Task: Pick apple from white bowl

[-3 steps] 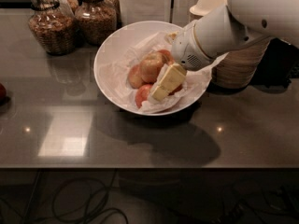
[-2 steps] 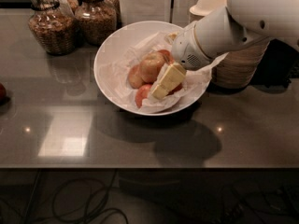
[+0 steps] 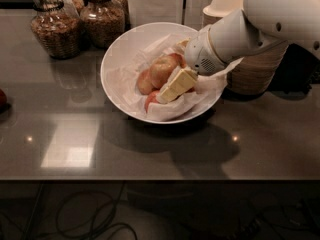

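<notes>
As arm slants down, pincer occupies white bowl.

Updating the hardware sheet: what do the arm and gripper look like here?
The arm is glossy white, thick and rounded, with a few small dark dots on its shell. It narrows to a white cylindrical wrist with a patch of fine perforations. The gripper, down in the white bowl beside the apple, is pale cream-yellow and blocky. No cables, sleeves or lettering show.

Apple partly hidden behind hand inside white bowl
</notes>
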Controlling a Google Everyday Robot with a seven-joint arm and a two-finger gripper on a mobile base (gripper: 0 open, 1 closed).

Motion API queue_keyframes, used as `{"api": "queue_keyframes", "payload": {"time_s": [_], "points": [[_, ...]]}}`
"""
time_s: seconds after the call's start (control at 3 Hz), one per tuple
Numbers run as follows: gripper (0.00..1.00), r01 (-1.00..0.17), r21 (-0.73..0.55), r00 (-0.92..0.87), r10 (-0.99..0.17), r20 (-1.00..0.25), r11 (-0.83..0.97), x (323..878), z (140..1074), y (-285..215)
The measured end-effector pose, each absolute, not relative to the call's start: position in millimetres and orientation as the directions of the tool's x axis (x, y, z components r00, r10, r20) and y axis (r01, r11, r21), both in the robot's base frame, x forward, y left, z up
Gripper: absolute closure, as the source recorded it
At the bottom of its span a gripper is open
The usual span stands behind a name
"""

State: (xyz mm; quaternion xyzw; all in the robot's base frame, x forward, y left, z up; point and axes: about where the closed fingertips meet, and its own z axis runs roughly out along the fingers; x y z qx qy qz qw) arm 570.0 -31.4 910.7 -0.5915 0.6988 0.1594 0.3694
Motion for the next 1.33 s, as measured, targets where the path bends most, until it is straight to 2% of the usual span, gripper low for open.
{"api": "queue_keyframes", "payload": {"time_s": [1.0, 1.33], "points": [[0.87, -0.944, -0.214, -0.027, -0.709, -0.705, 0.249, 570.0, 910.7, -31.4], [1.0, -0.944, -0.214, -0.027, -0.709, -0.705, 0.249, 569.9, 910.7, -31.3]]}}
